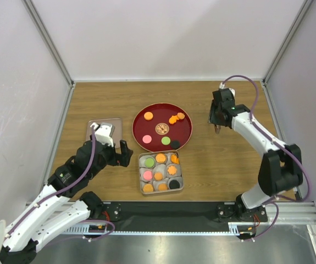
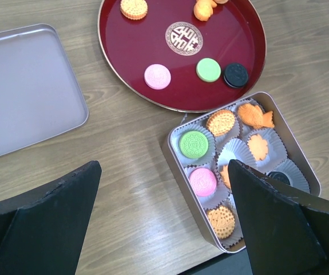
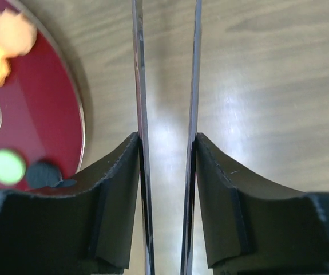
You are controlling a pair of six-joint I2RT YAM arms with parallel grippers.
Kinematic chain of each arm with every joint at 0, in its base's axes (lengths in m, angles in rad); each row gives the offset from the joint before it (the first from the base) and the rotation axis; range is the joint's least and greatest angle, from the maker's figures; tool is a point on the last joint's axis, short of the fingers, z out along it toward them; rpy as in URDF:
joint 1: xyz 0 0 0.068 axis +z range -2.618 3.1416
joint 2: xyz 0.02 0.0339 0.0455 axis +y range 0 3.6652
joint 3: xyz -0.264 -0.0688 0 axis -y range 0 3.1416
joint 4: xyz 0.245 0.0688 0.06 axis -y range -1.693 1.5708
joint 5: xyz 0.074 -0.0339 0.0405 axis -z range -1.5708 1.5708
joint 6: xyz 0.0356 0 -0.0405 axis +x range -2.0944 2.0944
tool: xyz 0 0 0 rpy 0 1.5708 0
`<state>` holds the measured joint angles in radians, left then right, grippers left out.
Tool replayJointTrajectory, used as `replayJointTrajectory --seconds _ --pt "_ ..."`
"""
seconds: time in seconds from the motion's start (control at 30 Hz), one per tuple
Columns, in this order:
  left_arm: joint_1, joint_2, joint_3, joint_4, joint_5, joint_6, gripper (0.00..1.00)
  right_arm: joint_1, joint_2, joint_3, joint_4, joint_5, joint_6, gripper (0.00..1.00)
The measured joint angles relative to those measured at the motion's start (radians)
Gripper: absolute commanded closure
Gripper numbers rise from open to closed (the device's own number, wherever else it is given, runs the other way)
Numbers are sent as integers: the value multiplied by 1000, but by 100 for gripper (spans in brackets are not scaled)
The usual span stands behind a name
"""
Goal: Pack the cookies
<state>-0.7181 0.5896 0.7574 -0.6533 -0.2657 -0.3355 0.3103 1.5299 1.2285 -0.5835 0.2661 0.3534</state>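
On the near side of the red tray [image 1: 184, 131], just beside its rim, sits the square tin [image 1: 139, 171], and the cookies [image 2: 157, 76] are split between the two. The left wrist view shows a pink, a green, a black and several orange ones loose on the tray, and green, pink, black and orange ones seated in the tin's paper cups [image 2: 236, 152], the centre cup holding a small orange one. From overhead the cookies read only as coloured dots. Left of the tray lies a shallow grey lid [image 2: 27, 86], partly hidden under the left arm [image 1: 64, 181] from above but plain in the wrist view. The left end effector [image 2: 164, 172] hangs at the tray's near-left side, beside the tin, jaws spread wide with nothing between them. Right of the tray, over bare desk [image 3: 256, 86], the right end effector [image 3: 167, 69] points down. Only its own camera shows its fingers holding a pair of thin metal tongs, with the tray's rim and blurred cookies at the left.
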Motion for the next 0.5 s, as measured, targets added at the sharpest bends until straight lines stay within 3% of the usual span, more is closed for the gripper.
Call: replayJointTrajectory --seconds 0.2,0.5 --pt "-1 -2 0 0 7 1 0 -27 140 -17 129 8 -7 50" --pt "-2 -2 0 0 8 3 0 -55 223 -74 209 3 -6 43"
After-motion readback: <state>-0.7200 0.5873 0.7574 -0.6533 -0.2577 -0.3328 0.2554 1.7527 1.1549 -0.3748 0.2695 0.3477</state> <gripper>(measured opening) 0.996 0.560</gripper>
